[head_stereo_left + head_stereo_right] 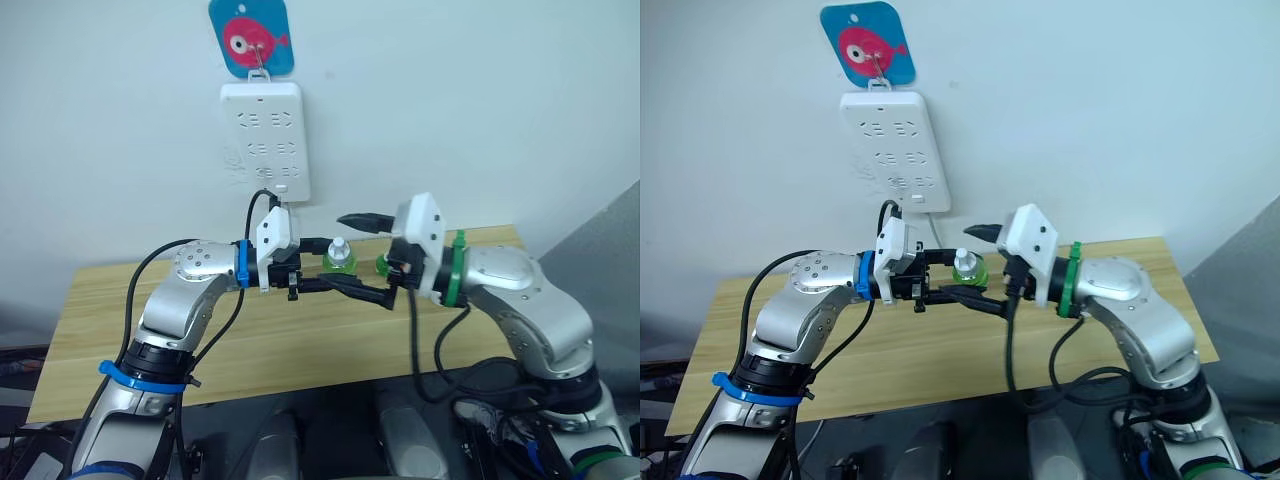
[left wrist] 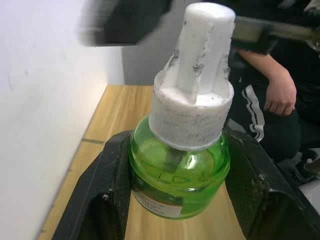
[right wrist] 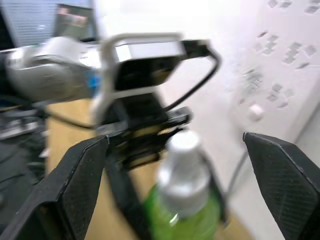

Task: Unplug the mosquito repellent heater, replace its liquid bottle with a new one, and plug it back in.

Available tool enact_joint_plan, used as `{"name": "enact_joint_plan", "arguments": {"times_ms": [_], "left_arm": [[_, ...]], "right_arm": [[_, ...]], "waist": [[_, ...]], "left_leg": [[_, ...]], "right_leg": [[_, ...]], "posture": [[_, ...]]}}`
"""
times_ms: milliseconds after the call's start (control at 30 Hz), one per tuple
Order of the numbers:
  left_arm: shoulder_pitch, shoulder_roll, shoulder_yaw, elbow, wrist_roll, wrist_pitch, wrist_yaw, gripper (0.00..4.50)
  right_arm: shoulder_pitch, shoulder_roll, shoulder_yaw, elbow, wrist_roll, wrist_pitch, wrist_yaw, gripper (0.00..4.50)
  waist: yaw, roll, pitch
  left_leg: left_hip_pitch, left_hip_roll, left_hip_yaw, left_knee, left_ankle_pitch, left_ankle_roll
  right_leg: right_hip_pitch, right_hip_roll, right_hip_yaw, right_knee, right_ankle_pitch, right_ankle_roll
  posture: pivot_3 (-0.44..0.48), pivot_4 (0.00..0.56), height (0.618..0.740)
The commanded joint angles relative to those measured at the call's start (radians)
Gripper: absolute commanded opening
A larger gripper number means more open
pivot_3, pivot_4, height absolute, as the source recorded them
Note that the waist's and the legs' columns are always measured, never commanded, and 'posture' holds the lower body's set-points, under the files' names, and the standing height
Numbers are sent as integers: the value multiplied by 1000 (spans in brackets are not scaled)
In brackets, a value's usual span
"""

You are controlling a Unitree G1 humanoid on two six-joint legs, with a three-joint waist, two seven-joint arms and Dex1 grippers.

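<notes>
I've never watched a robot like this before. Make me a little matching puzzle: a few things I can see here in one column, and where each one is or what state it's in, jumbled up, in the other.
Column one:
1. green glass liquid bottle with white cap
2. long white plastic power strip
3. right gripper
4. blue card with a pink fish

Column two:
A. open, its black fingers spread around the bottle
B. hanging on the wall at the very top
C. clamped between the left gripper's black fingers
D. fixed to the wall above the wooden table

Pairs: 1-C, 2-D, 3-A, 4-B
</notes>
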Motion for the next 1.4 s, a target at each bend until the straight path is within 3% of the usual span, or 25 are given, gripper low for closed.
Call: {"name": "enact_joint_plan", "arguments": {"times_ms": [33,167,467,633,867,1033,1200,1400], "left_arm": [[-6,-3,1,-34,-8,-1,-2,2238],[4,0,-1,-49,-10,5,1,2238],[23,27,14,-47,-12,12,-5,2238],[20,25,6,-46,-9,12,-3,2238],[17,14,-4,-53,-11,17,-4,2238],[22,14,0,-53,-11,15,-3,2238],[38,20,4,-62,-15,17,-2,2238],[47,29,12,-55,-14,13,-7,2238]], "right_arm": [[-37,9,19,64,-53,-58,-26,4500],[-41,-24,-8,100,-50,-83,4,4500],[20,-259,-162,15,168,19,211,4500],[-15,-179,-106,-24,188,46,143,4500],[-61,-49,28,67,51,-28,43,4500],[-77,-15,7,127,20,-55,11,4500],[-35,-103,-50,99,57,-36,75,4500],[4,-289,-146,79,135,-10,203,4500]], "waist": [[4,1,-4],[5,1,-7],[7,1,-7],[-2,2,-8],[6,2,-9],[6,2,-10],[8,2,-10],[7,2,-10]], "left_leg": [[0,0,0,0,0,0],[0,-1,0,-1,0,0],[0,0,0,-1,-2,3],[1,1,0,-1,-2,3],[1,0,0,-1,-1,3],[0,0,-1,-1,0,1],[0,0,-1,-1,-1,1],[0,0,0,-1,-2,3]], "right_leg": [[0,0,0,0,0,0],[0,0,0,-2,0,0],[1,0,0,-2,0,0],[1,1,0,-1,0,0],[1,0,0,-1,0,0],[1,0,0,-1,0,0],[1,0,0,-1,0,0],[1,0,0,-1,0,0]], "posture": [[-164,157,734],[-156,161,734],[-148,167,734],[-154,168,734],[-154,166,734],[-151,164,734],[-152,161,734],[-158,160,734]]}}
